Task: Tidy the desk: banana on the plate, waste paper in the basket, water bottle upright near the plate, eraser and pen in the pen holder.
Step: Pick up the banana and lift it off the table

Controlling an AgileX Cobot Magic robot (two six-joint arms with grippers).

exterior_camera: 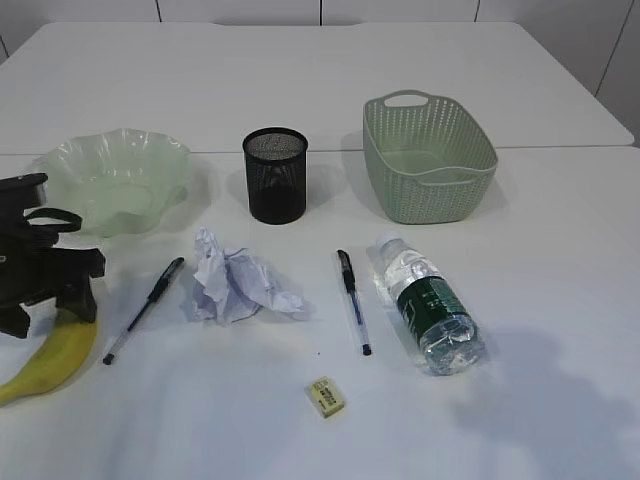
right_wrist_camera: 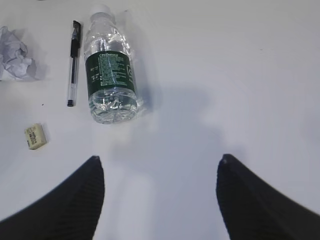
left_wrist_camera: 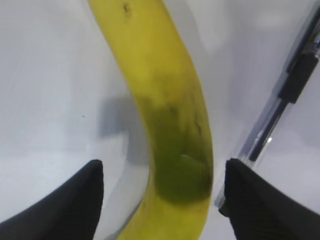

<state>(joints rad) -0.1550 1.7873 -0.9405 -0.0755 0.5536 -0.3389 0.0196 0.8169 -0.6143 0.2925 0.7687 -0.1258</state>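
surface (exterior_camera: 560, 250): white, second white one behind | holder (exterior_camera: 275, 175): plate (exterior_camera: 115, 180) left, basket (exterior_camera: 428, 155) right, paper (exterior_camera: 238, 285) in front | banana (exterior_camera: 45, 365) lying far front-left | left claw (left_wrist_camera: 160, 200) spread astride banana | right claw (right_wrist_camera: 160, 200) spread, empty, over bare surface

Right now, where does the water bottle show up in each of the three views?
Exterior view: the water bottle lies on its side right of centre, cap toward the basket.
Left wrist view: not in it.
Right wrist view: upper left of centre, cap toward the top edge.
Shared landmark: the pen lying alongside the bottle's left, in both those views.
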